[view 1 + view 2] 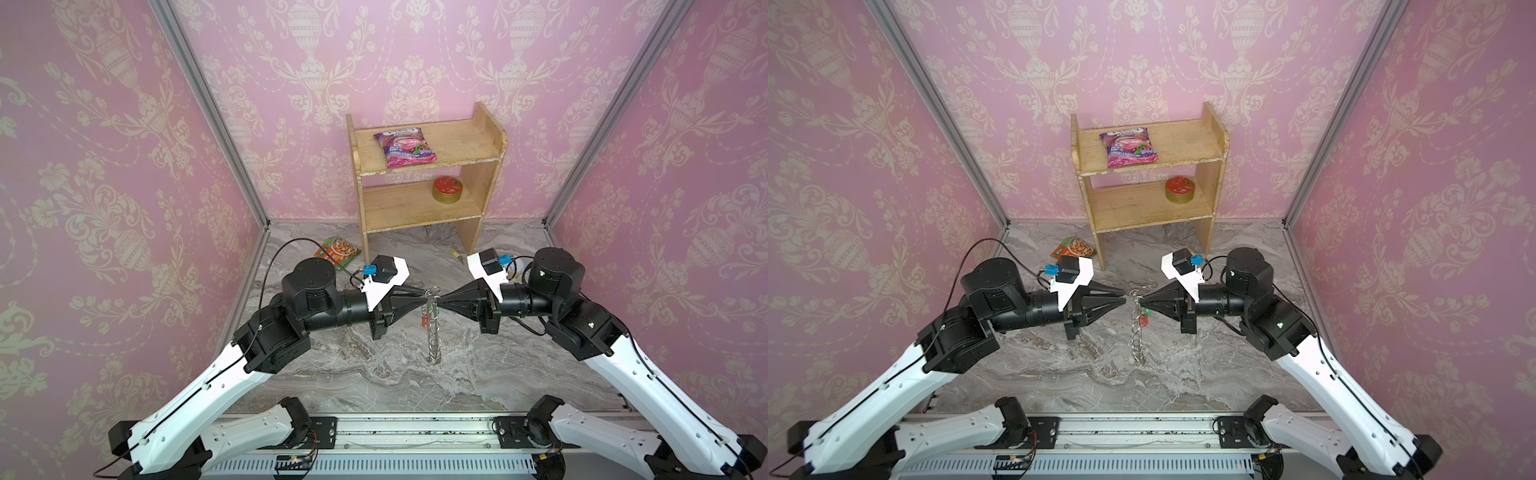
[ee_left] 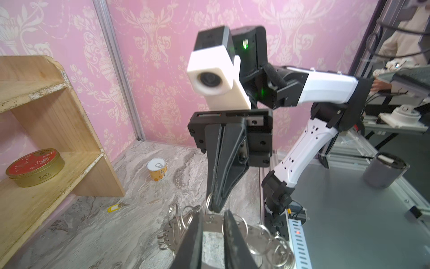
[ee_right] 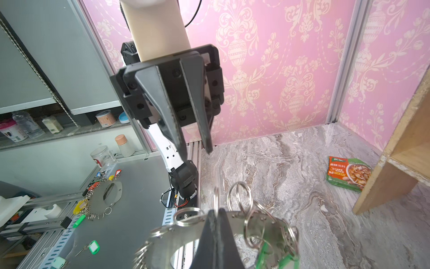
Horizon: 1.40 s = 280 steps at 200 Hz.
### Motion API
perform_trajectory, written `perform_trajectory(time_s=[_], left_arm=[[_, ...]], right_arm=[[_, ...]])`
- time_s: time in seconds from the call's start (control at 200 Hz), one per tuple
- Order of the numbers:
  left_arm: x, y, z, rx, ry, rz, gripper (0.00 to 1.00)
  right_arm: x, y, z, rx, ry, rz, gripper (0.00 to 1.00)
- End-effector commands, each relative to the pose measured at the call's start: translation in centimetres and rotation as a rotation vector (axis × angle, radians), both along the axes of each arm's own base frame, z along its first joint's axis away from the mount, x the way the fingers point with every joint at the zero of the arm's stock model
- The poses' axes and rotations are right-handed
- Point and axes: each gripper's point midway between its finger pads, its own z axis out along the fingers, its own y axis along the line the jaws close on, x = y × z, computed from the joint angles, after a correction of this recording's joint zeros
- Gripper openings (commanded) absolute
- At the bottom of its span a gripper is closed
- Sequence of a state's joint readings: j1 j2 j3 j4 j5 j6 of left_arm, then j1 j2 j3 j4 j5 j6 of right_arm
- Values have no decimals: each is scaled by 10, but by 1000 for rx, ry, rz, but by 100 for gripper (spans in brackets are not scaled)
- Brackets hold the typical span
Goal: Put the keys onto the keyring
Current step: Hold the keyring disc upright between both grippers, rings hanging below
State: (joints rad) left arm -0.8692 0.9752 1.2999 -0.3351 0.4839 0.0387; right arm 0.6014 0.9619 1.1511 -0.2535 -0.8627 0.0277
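Right jaws clamped on the upright keyring (image 1: 1136, 336), left jaws parted close by it, wrists level, facing each other.

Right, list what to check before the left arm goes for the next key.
1. Right end effector shut on the ring: ok.
2. Left end effector open and off the ring: ok.
3. Red key and green key hanging from the ring: ok.
4. Yellow key on the ring: not ok; it lies on the table near the shelf.
5. Ring's lower edge resting on the table: cannot tell.
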Motion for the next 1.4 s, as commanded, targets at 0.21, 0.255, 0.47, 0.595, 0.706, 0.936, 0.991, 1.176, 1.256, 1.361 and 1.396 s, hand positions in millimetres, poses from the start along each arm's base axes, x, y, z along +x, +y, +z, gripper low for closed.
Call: perform_trajectory(time_s=[0.21,0.255,0.47,0.595,0.706,0.936,0.991,1.176,1.256,1.361,1.396], left_arm=[[-3,-20,1,-96,135,-80,6],[-2,-22,-1,-91,143,-86,5],[-2,-26,-8,-91,156,-102,5],[-2,-26,-8,-94,143,-101,7],[-3,-26,-2,-119,128,-108,7],[-3,-29,3,-146,110,-127,7],[-3,-29,5,-153,103,-127,7],[-3,-31,3,-154,103,-134,6],[-3,-32,0,-149,109,-140,6],[-3,-33,-1,-147,109,-142,8],[-3,-33,0,-147,106,-140,8]], right_arm=[[-1,-9,38,151,-96,-46,0],[-2,-11,40,161,-102,-52,0],[-4,-14,49,181,-121,-61,0],[-6,-14,53,191,-122,-51,0],[-5,-13,52,190,-116,-49,0],[-5,-11,52,188,-110,-37,0],[-5,-11,52,187,-108,-34,0],[-6,-10,53,187,-110,-28,0],[-6,-11,54,188,-113,-26,0],[-7,-10,55,188,-110,-19,0],[-6,-9,54,187,-108,-17,0]])
